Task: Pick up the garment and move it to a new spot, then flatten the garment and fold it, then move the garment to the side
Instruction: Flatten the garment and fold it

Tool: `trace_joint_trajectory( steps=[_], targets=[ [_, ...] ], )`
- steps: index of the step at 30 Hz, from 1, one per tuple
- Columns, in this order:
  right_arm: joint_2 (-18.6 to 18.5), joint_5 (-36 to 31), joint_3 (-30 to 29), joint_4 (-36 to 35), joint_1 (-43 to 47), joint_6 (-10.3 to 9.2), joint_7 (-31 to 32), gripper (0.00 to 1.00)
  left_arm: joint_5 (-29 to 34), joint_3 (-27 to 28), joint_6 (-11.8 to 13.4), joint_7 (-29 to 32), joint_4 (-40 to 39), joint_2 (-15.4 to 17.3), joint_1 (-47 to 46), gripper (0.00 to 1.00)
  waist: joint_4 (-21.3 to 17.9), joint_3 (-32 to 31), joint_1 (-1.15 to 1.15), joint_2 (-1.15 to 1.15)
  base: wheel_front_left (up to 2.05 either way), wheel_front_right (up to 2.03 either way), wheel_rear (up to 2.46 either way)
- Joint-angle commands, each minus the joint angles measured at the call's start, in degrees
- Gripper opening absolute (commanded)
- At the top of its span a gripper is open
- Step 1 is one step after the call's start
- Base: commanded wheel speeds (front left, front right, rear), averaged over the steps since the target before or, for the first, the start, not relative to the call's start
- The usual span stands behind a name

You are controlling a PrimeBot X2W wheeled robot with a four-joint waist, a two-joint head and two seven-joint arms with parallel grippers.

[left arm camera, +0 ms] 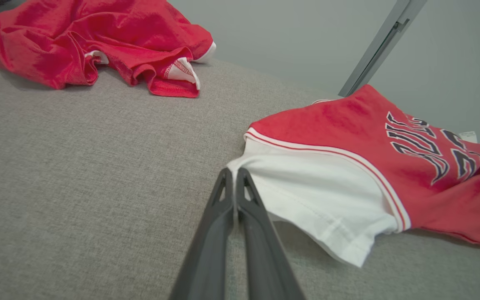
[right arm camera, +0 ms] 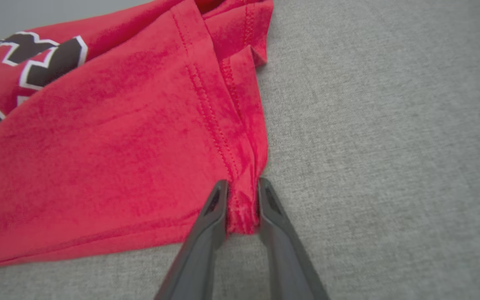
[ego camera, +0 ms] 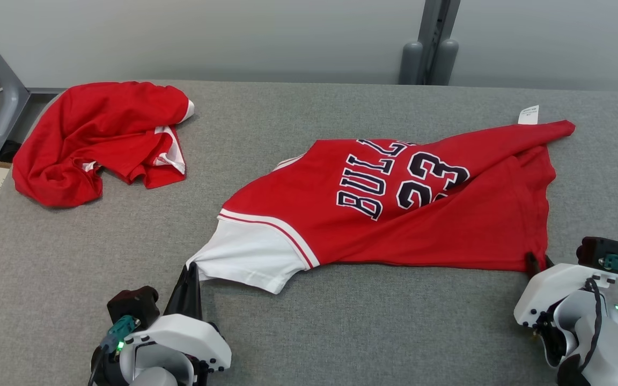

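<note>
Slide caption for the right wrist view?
Right end effector closing on hemmed corner of the red basketball jersey on grey fabric-covered table.

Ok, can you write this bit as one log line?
left claw: pinches jersey sleeve | right claw: closing on jersey hem | jersey: rumpled

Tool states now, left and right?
Left tool: closed, holding the jersey by its white sleeve tip.
Right tool: closing on the jersey's red hem corner.

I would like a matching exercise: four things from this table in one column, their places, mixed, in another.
1 left gripper
2 right gripper
3 crumpled red garment
4 white tag

A far-left part of the table
B closing on the jersey at its red hem corner
C pinching the jersey's white sleeve
D beside the jersey's far tip

Pairs: 1-C, 2-B, 3-A, 4-D
</note>
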Motion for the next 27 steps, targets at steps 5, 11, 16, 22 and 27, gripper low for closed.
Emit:
trace_joint_trajectory(
  steps=[5, 11, 16, 22, 27],
  targets=[
    [0.06, 4.02, 2.05, 1.81, -1.61, 0.01, -2.81, 0.0, 0.13, 0.94, -0.49, -0.25, -0.93, 0.39, -0.58, 0.0, -0.08, -0.15, 0.0, 0.0, 0.0, 0.0, 0.0],
    [-0.05, 16.02, 8.32, -2.8, -1.91, 0.01, -6.75, 0.0, 0.84, 3.63, -1.75, -0.27, -4.46, -0.2, -1.43, 0.0, -0.97, -1.45, 0.0, 0.0, 0.0, 0.0, 0.0],
    [-1.04, 23.14, 11.81, -12.84, 1.07, 0.01, -7.64, 0.0, 2.31, 7.37, -3.24, -0.27, -10.68, -0.87, -1.06, 0.0, -2.62, -3.22, 0.0, 0.0, 0.0, 0.0, 0.0],
    [-3.65, 33.87, 13.78, -31.54, 7.76, 0.02, -4.89, 0.0, -0.8, 11.73, -8.74, -0.28, -20.43, -2.98, 1.19, 0.0, -5.1, -5.42, 0.0, 0.0, 0.0, 0.0, 0.0],
    [-5.78, 40.23, 11.92, -47.34, 14.5, 0.02, -1.67, 0.0, -4.93, 13.65, -11.76, -0.13, -28.35, -3.79, 2.69, 0.0, -6.75, -6.85, 0.0, 0.0, 0.0, 0.0, 0.0]
  ],
)
